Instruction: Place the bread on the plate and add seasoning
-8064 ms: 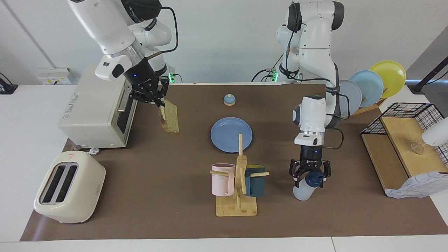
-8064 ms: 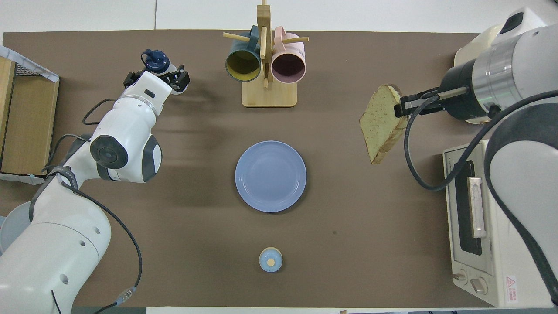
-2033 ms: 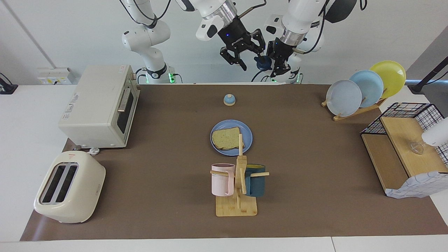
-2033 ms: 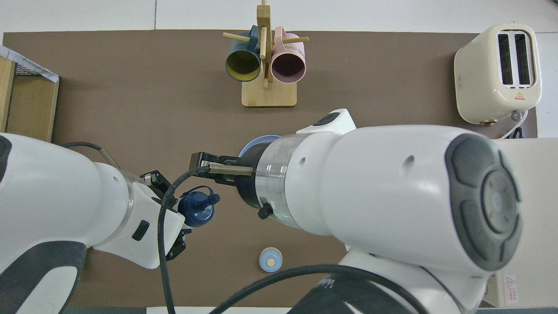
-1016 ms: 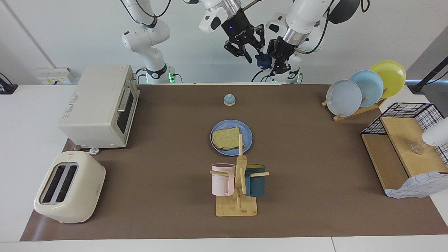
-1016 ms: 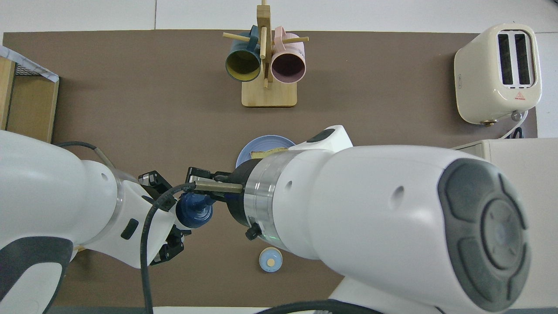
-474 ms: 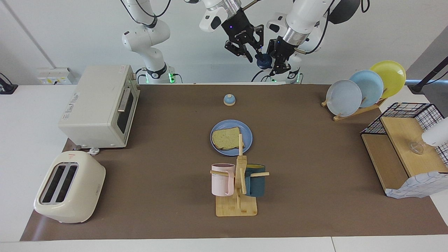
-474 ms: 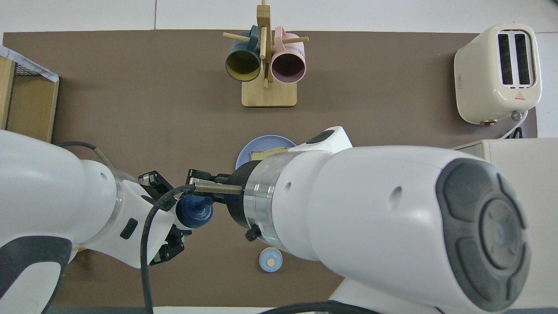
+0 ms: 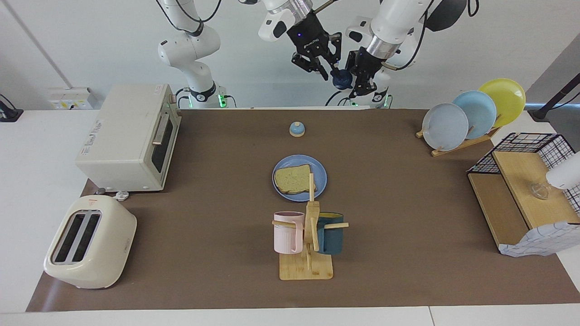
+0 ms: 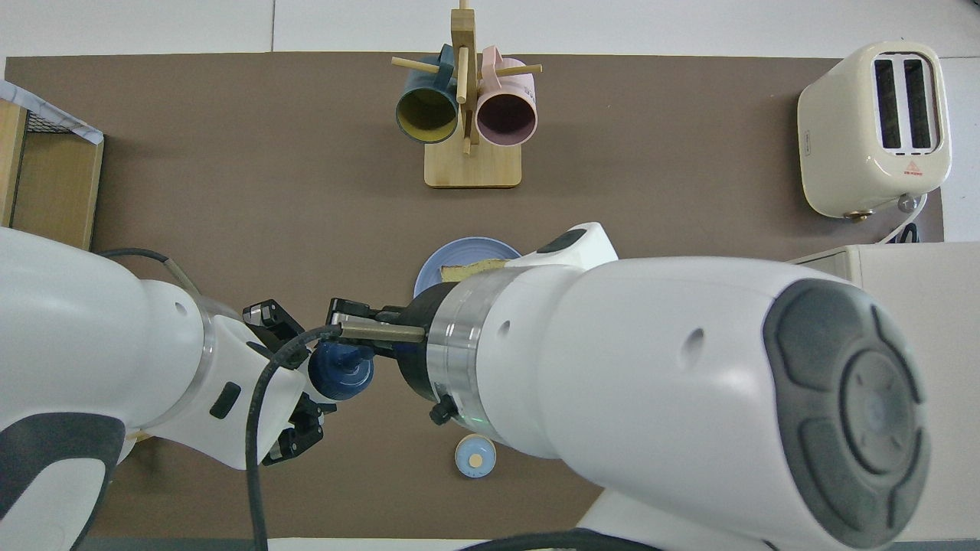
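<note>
Left gripper (image 9: 348, 80): was raised high over the robots' edge of the brown table mat (image 9: 408, 235), clamped on the seasoning, a small whitish plastic bottle with a dark navy-blue cap (image 9: 340, 79); only the cap showed, the body being hidden in the fingers.
Right gripper (image 9: 327, 68): hung in the air just beside the left one, its fingertips at the cap's spout; whether it had closed on the spout I could not tell.
Bell: a small blue-domed bell (image 9: 297, 129) stood on the mat well below the two grippers.
Plate: the round flat medium-blue plate (image 9: 321, 174) lay farther from the robots than the bell, well below both grippers and not under them.
Bread: the pale tan speckled slice with a brown crust (image 9: 293, 179) lay flat on that plate, so the first half of the job looked done.
Mug rack: a wooden stand (image 9: 307, 253) with a pink mug and a dark teal mug stood just past the plate, farthest out.
Risk, cap: a pull on the spout could twist the bottle in the left grip or tug it free, and from that height it would drop to the mat.
Risk, spill: once opened, the bottle would spill seasoning on the mat if tipped before it was over the bread.
Risk, contact: with the two grippers so close, a small misjudged move could knock them together.
</note>
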Tool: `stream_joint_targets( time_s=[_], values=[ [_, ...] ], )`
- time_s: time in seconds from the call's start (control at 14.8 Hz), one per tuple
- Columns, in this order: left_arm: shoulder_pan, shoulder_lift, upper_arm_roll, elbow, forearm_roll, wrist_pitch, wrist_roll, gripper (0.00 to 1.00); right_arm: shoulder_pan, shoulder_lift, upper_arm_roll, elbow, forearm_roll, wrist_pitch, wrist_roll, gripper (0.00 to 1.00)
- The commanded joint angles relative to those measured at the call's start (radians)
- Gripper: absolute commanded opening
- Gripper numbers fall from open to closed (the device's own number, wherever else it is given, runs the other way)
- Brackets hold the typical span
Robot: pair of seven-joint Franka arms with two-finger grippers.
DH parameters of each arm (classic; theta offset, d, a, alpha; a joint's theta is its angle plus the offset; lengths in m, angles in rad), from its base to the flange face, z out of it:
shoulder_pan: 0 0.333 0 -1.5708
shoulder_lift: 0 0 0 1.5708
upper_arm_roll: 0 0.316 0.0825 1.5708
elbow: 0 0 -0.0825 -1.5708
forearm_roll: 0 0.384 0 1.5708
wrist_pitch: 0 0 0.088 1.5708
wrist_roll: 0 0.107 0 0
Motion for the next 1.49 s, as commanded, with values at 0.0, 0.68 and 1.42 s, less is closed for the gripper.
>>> stream_joint_targets(
  time_s=[0.0, 0.68, 1.42],
  values=[
    [0.004, -0.025, 0.004, -0.019, -0.025, 0.0, -0.009, 0.41, -0.003, -0.01, 0.008, -0.004, -0.02, -0.006, 0.03, 0.25],
    [0.004, -0.028, 0.004, -0.02, -0.03, 0.0, -0.03, 0.41, -0.003, -0.01, 0.008, -0.005, -0.02, -0.003, 0.028, 0.0],
    [0.002, -0.031, 0.003, -0.022, -0.036, 0.001, -0.05, 0.41, -0.003, -0.014, 0.008, -0.016, -0.02, 0.003, 0.027, 0.44]
  ],
)
